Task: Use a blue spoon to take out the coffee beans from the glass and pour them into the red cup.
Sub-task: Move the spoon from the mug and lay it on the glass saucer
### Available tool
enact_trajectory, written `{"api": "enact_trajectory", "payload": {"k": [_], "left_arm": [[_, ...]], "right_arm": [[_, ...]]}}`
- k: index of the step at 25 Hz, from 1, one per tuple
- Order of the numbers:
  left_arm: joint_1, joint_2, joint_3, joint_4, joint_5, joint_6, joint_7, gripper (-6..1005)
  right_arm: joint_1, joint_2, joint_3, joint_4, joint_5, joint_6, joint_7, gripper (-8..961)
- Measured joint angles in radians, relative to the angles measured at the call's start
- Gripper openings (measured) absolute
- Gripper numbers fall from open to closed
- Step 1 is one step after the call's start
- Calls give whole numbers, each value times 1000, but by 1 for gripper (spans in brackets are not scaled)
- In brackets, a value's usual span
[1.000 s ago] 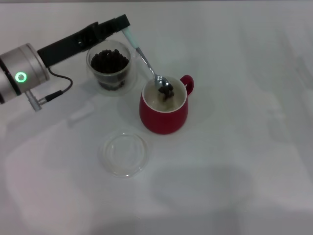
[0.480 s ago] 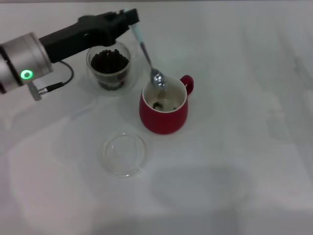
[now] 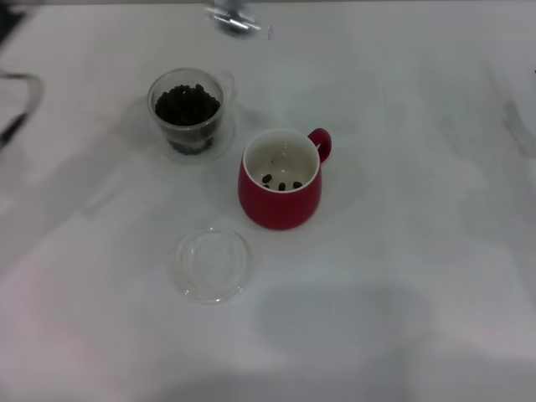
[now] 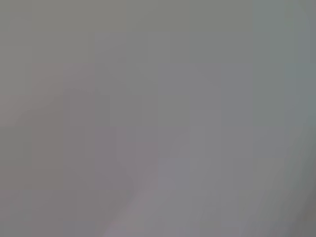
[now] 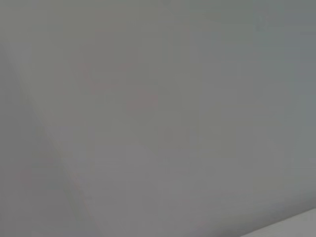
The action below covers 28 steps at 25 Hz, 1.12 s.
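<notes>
Nearest the camera a shallow clear dish (image 3: pixel 213 264) is lying untouched. Behind it, the red cup (image 3: pixel 280 186) is now holding a few coffee beans (image 3: pixel 280 182) — a scoop has just been tipped out. Farther back, the glass (image 3: pixel 188 113) is being left nearly full. At the far edge the blue spoon (image 3: pixel 237 21) is being carried away as a blur; the left gripper has left view, its fingers unseen, and the right arm is nowhere shown — no more scoops are likely needed.
</notes>
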Motion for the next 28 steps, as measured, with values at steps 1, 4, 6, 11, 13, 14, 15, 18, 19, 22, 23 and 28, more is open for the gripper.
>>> {"api": "enact_trajectory", "payload": {"k": [1, 4, 6, 11, 13, 14, 15, 18, 19, 22, 23, 28], "left_arm": [[37, 5, -14, -10, -18, 19, -57, 130], [118, 34, -41, -95, -29, 81, -165, 130], [157, 50, -52, -178, -33, 116, -177, 130], [188, 60, -58, -353, -17, 124, -152, 129], [189, 56, -55, -384, -4, 119, -143, 129], [187, 52, -55, -394, 6, 116, -137, 129], [185, 49, -55, -405, 16, 111, -127, 129], [169, 32, -55, -428, 64, 80, -85, 129], [164, 27, -55, -432, 82, 64, -73, 129], [150, 10, -54, -435, 123, 14, -43, 129], [144, 6, -53, -435, 136, -4, -34, 129], [120, 2, -53, -436, 203, -59, -25, 129]], "right_arm": [[0, 0, 3, 0, 2, 2, 0, 871], [5, 0, 9, -1, 3, 4, 0, 871], [9, 0, 20, -5, 4, 4, 0, 871], [16, 0, 60, -10, 6, 4, 0, 870], [20, -1, 77, -13, 6, 4, 0, 870], [23, -1, 82, -16, 6, 4, 0, 870], [23, 0, 85, -20, 6, 4, 0, 870], [24, 0, 103, -34, 6, 6, 0, 870], [24, 0, 107, -35, 6, 6, 0, 870], [24, 0, 111, -36, 6, 7, 0, 869], [23, 0, 111, -36, 6, 7, 0, 869], [23, 0, 112, -36, 6, 7, 0, 869]]}}
